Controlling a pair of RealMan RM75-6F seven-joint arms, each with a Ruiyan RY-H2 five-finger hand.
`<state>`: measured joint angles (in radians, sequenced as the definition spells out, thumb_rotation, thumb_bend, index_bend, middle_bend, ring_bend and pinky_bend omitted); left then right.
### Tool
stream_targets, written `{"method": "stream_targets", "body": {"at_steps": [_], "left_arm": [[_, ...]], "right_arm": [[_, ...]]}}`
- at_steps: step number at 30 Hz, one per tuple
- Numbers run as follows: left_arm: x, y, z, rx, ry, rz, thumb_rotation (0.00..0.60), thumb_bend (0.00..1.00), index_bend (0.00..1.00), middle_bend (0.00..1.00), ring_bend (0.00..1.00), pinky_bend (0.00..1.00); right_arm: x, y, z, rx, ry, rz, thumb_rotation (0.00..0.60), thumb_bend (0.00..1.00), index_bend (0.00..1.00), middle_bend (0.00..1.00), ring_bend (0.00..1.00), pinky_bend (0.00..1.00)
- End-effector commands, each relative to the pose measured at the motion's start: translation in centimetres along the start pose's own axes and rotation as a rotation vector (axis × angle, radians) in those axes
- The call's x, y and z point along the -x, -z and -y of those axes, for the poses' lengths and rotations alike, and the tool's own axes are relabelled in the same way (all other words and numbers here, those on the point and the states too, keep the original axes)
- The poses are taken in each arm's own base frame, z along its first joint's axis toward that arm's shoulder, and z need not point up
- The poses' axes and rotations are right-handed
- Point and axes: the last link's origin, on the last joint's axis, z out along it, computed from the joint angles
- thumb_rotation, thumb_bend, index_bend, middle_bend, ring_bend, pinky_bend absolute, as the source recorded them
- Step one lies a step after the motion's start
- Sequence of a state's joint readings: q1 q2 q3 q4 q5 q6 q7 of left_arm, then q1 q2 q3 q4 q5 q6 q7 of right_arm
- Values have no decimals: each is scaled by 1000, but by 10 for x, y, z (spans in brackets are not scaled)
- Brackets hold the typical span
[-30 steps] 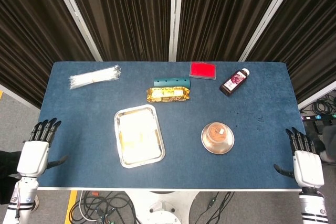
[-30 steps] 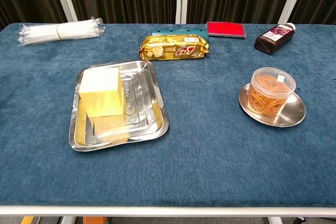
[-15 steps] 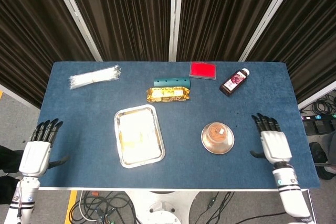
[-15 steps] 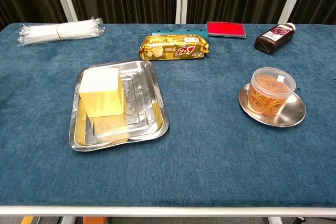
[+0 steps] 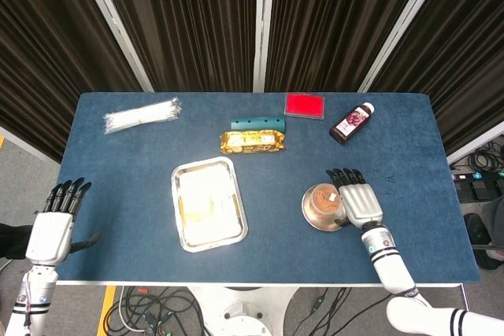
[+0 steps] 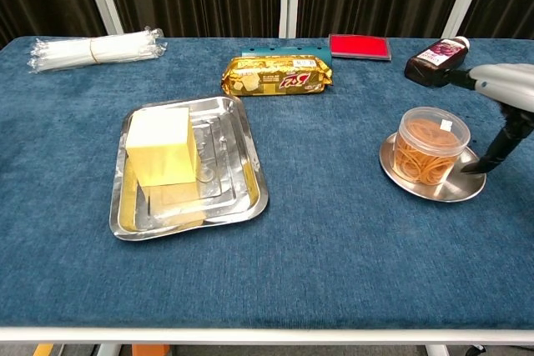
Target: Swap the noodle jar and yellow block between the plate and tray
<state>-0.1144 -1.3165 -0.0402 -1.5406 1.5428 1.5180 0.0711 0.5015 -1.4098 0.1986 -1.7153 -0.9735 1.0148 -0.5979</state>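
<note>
Since a second ago my right hand [image 5: 356, 201] has swept in from the table's right edge and now hangs just beside the noodle jar [image 5: 324, 201], fingers spread and holding nothing; in the chest view the thumb reaches down toward the plate [image 6: 470, 187] rim beside the jar, though I cannot tell whether it touches. My left hand [image 5: 55, 226] has not shifted: it waits off the near left corner, fingers apart, empty.

I judge the swap has only begun: this is the reach for the jar, which stands upright on the round plate, while the yellow block [image 6: 162, 144] sits on the steel tray [image 6: 245, 203], well apart to the left. Next I would need to close around the jar's wall and lift it straight up, so the plate does not slide.

Counting: one jar, one plate, one block, one tray. Along the far side lie one bundle of clear straws [image 5: 142, 115], one gold biscuit packet [image 5: 252, 142] with one teal box [image 5: 257, 123] behind it, one red card [image 5: 304, 105] and one dark bottle [image 5: 351, 123].
</note>
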Motion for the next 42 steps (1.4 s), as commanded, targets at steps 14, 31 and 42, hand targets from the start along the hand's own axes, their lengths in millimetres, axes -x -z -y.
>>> {"method": "stream_targets", "body": {"at_steps": [14,31,42], "left_arm": [[1,2,5,-10,4,-1,600,14,97,50,0,68],[1,7,7,-20,5,1,600,14,97,50,0,68],[2,10,11,-28,2,6,600,15,98,50,0,68]], "right_arm": [[-6,-8,12,-34,9,-64,600,185,470,470,387,472],[-41,-63,83,-193,46,-152,600,185,477,470,387,473],[-23,-98,128,-245,31,-69,600,176,468,463,387,455]]}}
